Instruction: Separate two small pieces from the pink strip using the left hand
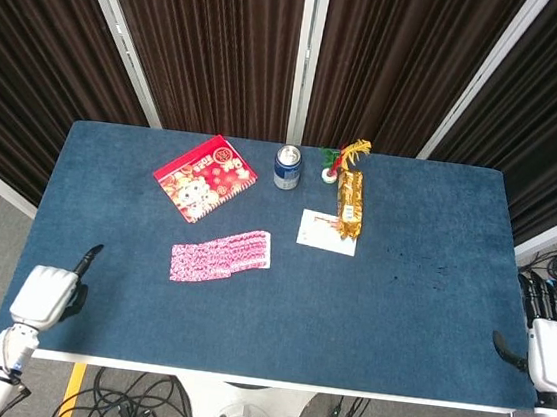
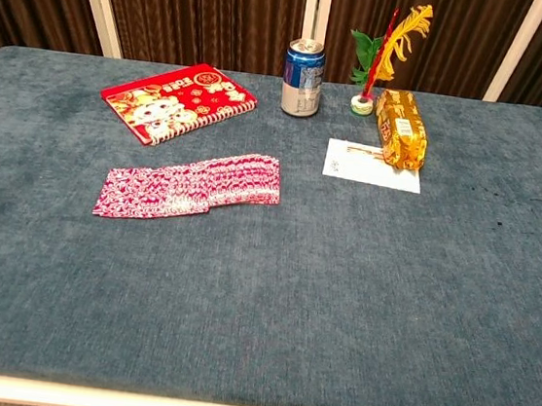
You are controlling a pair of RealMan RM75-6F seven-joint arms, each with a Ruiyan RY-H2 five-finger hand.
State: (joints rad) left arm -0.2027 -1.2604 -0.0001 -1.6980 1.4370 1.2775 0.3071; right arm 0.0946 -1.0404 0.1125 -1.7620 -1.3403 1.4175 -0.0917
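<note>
The pink strip (image 1: 221,254) of patterned pieces lies flat on the blue table, left of centre; the chest view shows the same strip (image 2: 190,186) with nothing touching it. My left hand (image 1: 47,295) hovers over the table's front left corner, well left of and nearer than the strip. It holds nothing: one finger (image 1: 88,255) points forward and the rest look curled under. My right hand (image 1: 552,348) stays just off the table's right edge, fingers spread and empty. Neither hand shows in the chest view.
A red picture booklet (image 1: 205,176) lies behind the strip. A blue can (image 1: 287,166), a feather ornament (image 1: 342,159), a gold packet (image 1: 349,202) and a white card (image 1: 321,232) stand at the back centre. The blue table (image 1: 399,303) has its front edge close to me.
</note>
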